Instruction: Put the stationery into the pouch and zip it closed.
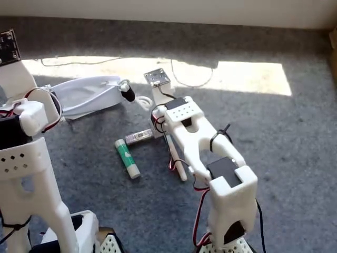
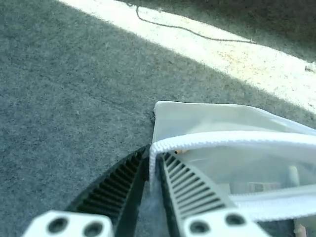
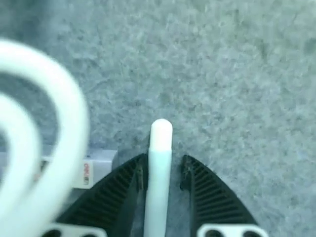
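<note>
The white pouch (image 1: pixel 87 95) lies on the grey carpet at the left, its mouth unzipped. My left gripper (image 2: pixel 150 158) is shut on the pouch's zipper rim (image 2: pixel 207 140) at one corner. A white pen (image 1: pixel 176 158) lies under my right arm. My right gripper (image 3: pixel 163 168) is low over the carpet with the pen's end (image 3: pixel 160 143) lengthwise between its fingers; a thin gap shows on one side, so it is open. A green-and-white glue stick (image 1: pixel 127 158) and a small grey stick-shaped item (image 1: pixel 139 137) lie just left of the right gripper (image 1: pixel 158 124).
A white cord loop (image 3: pixel 54 113) with a black end (image 1: pixel 127 93) lies between the pouch and the right gripper. A small camera board (image 1: pixel 157 77) with a thin wire sits on my right arm. A sunlit strip (image 1: pixel 237 76) crosses the far carpet. The arm bases stand at the front.
</note>
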You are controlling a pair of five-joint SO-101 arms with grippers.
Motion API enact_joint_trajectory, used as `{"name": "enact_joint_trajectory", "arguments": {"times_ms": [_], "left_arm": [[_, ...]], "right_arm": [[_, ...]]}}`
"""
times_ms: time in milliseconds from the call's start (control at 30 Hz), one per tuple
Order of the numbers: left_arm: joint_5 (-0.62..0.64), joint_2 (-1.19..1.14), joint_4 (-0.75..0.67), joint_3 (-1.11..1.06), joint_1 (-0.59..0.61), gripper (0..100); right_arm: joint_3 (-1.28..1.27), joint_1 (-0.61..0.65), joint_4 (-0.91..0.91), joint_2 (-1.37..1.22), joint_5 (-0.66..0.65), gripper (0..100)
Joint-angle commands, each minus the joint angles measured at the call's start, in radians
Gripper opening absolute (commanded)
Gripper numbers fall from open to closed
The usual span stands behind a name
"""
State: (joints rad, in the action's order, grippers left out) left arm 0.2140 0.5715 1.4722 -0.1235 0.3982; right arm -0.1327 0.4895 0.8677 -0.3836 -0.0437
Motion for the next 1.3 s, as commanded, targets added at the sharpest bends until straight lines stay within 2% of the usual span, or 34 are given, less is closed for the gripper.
{"name": "enact_joint_trajectory", "arguments": {"times_ms": [0,133,200,333,567,933,1267], "left_arm": [[-0.006,0.012,-0.002,0.013,0.012,1],[-0.006,0.012,-0.002,0.013,0.012,1],[-0.006,0.012,-0.002,0.013,0.01,1],[-0.005,0.012,-0.002,0.013,0.007,1],[0.0,0.012,-0.002,0.021,-0.108,1],[0.049,0.012,-0.003,0.03,-0.246,1],[0.092,0.002,0.005,0.113,-0.302,1]], "right_arm": [[0.064,-0.033,-0.022,-0.027,0.002,11.4],[0.088,-0.051,-0.022,-0.067,-0.032,0.1],[0.082,-0.07,-0.021,-0.062,-0.087,1.2],[0.082,-0.099,0.016,-0.024,-0.098,0.3],[0.082,-0.148,0.166,0.107,-0.098,0.3],[-0.059,-0.191,0.171,0.271,-0.098,0.3],[-0.084,-0.251,0.17,0.278,-0.098,0.3]]}}
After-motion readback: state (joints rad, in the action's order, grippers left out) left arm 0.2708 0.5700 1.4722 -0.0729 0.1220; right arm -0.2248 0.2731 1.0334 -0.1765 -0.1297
